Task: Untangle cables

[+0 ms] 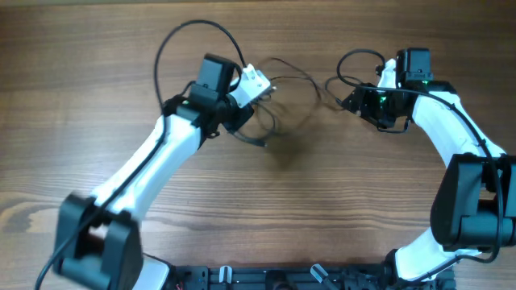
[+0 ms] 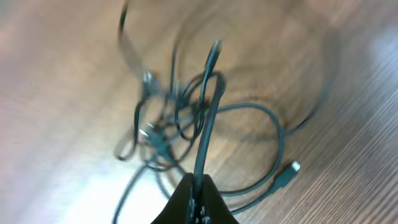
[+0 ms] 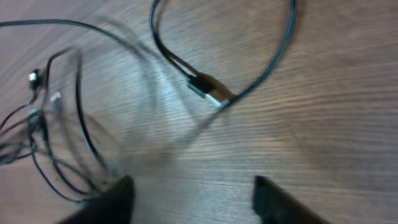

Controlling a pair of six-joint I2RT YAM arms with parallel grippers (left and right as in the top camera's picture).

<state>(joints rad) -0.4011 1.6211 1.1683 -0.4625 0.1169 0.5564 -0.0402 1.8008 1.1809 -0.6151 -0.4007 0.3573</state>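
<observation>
Left gripper (image 2: pixel 199 190): jaws together, clamped on one strand of the cables (image 2: pixel 208 115). That strand runs straight from the tips into the knot.
Right gripper (image 3: pixel 189 196): jaws apart with nothing between them, hovering over the table (image 1: pixel 97 56) just right of the tangle.
Cables: mid-table between your two grippers, a knot of crossed loops. It is partly blurred, and the shadow beneath suggests some of it is off the wood.
Plug (image 3: pixel 208 92): lies flat beyond the right fingers, on an open curve that looks free of the knot.
Your step: probably take that plug end with the right gripper, then draw it right and away while the left grip holds firm.
Watch: pull slowly, because a quick tug would likely tighten the loops.
</observation>
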